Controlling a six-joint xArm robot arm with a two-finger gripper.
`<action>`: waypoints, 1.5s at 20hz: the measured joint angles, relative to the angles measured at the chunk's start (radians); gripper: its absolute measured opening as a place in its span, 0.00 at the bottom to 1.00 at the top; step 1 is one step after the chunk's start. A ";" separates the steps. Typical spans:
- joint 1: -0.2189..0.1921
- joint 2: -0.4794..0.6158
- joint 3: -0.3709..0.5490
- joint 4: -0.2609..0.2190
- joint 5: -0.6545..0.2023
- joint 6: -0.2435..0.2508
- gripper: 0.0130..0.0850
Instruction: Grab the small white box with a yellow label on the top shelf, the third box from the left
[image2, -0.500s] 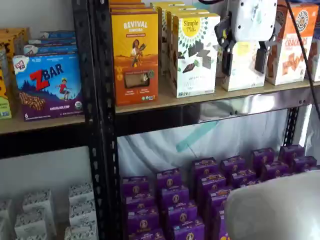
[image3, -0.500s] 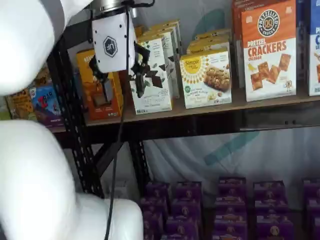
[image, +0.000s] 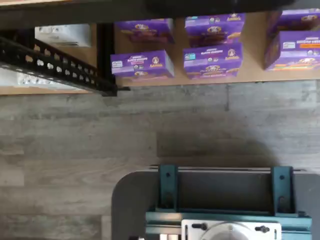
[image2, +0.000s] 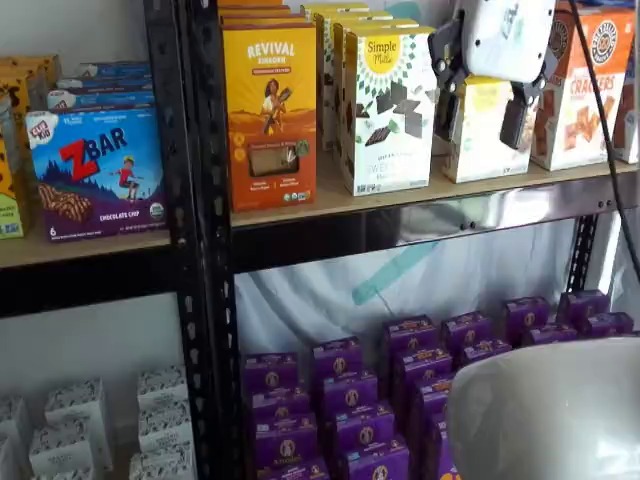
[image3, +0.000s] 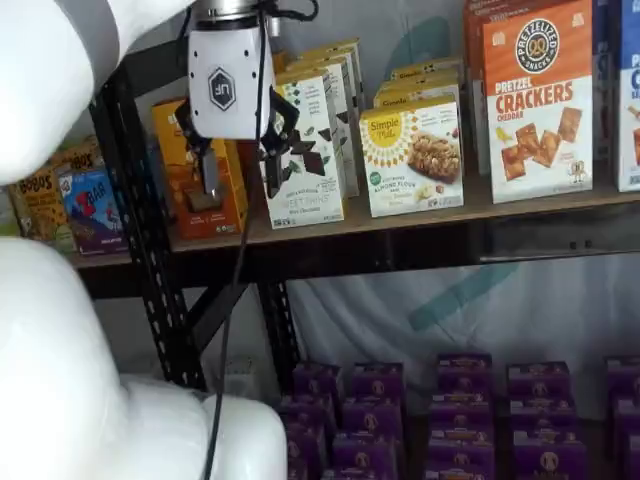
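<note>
The small white box (image3: 415, 155) with the yellow sunburst label stands upright on the top shelf (image3: 420, 218), between a taller white box and an orange crackers box. My gripper (image3: 240, 172) hangs in front of the shelf, apart from the boxes. Its two black fingers are open with a plain gap and nothing between them. In a shelf view the gripper (image2: 481, 118) lines up in front of the small white box (image2: 485, 150) and hides the box's upper part. The top shelf (image2: 400, 197) runs just below the fingertips. The wrist view shows neither the box nor the fingers.
An orange Revival box (image2: 270, 110) and a taller white box (image2: 390, 105) stand left of the target; a pretzel crackers box (image3: 540, 100) stands right. Purple boxes (image2: 400, 370) fill the shelf below. A black upright (image2: 195, 250) divides the bays. My white arm (image3: 60, 350) fills the near left.
The gripper has moved a little in front of the top shelf, still open. The boxes have not moved.
</note>
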 joint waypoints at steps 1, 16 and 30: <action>0.006 0.000 0.000 -0.012 -0.008 0.000 1.00; 0.060 0.009 0.060 -0.181 -0.177 -0.011 1.00; -0.046 0.076 0.067 -0.180 -0.318 -0.112 1.00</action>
